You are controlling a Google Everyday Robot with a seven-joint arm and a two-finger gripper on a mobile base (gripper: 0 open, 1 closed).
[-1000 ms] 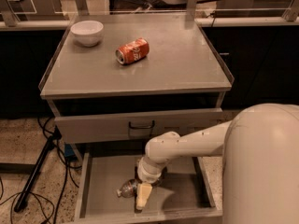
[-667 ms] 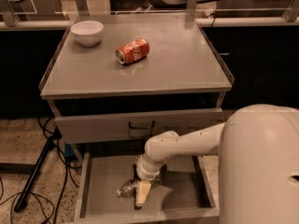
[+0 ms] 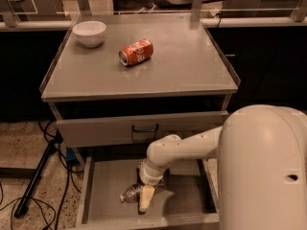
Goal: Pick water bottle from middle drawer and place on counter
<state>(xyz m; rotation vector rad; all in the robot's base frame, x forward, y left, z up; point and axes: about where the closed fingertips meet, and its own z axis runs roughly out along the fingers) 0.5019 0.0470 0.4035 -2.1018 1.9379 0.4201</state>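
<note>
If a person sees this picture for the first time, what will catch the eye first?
The big white robot arm fills the lower right and reaches into the open middle drawer, where its gripper is at the water bottle lying on the drawer floor. Above, on the counter, an orange-red soda can lies on its side, with a white bowl at the far left corner.

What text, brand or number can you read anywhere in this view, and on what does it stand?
Nothing can be quoted as it reads.
Soda can on the counter: pale lettering on red, too blurred to read.
Water bottle in the middle drawer: no label text can be read; the gripper, down in the drawer at the bottle, covers part of it.
White bowl: no markings seen.
</note>
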